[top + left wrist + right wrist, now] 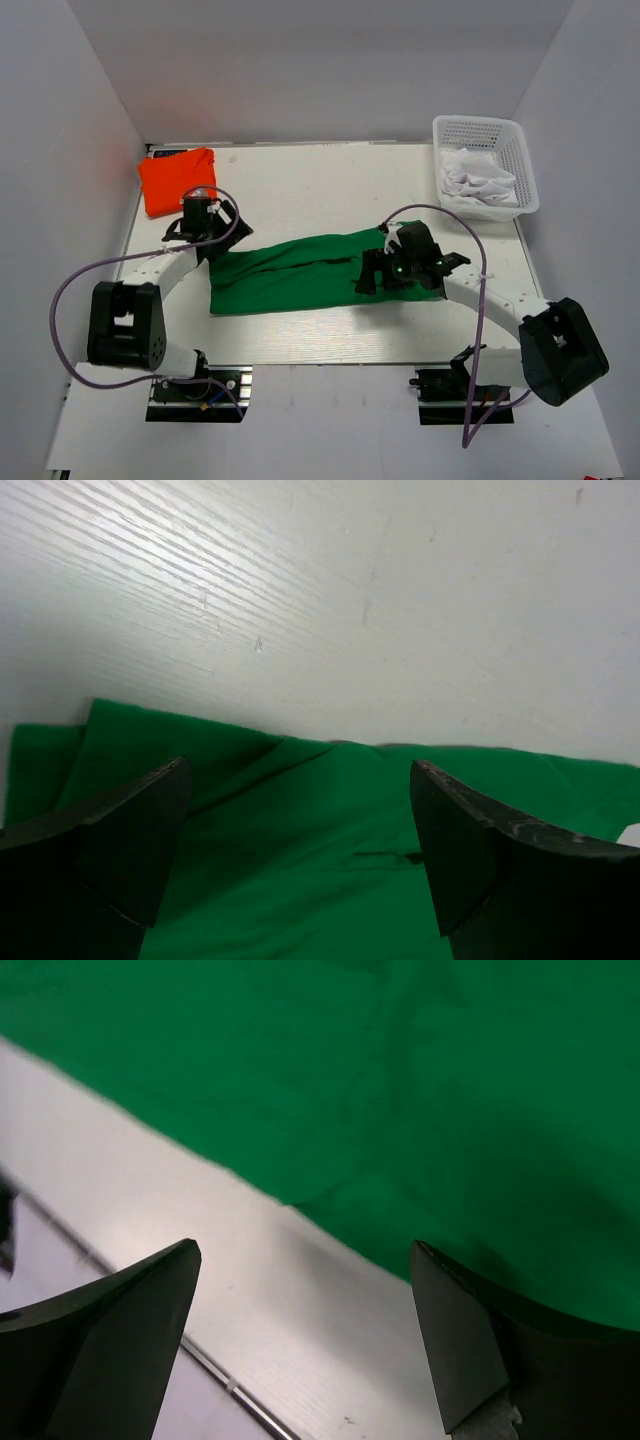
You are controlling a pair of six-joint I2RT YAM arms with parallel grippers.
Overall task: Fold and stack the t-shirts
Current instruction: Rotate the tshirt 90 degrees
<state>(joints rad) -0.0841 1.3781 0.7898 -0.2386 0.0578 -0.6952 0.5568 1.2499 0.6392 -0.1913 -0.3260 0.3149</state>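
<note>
The bright green t-shirt [300, 272] lies folded into a long band across the middle of the table. The orange-red t-shirt [177, 180] lies folded at the back left corner. My left gripper [212, 240] is open and empty at the green shirt's left end; in the left wrist view the gripper [300, 770] hangs over the green cloth [330, 860] near its far edge. My right gripper [378, 274] is open and empty over the shirt's right end; in the right wrist view the gripper [305, 1250] is above bare table beside the edge of the green cloth [450, 1110].
A white lattice basket [480, 125] with crumpled white cloth [480, 180] stands at the back right. White walls enclose the table on three sides. The table's near edge [210, 1370] shows in the right wrist view.
</note>
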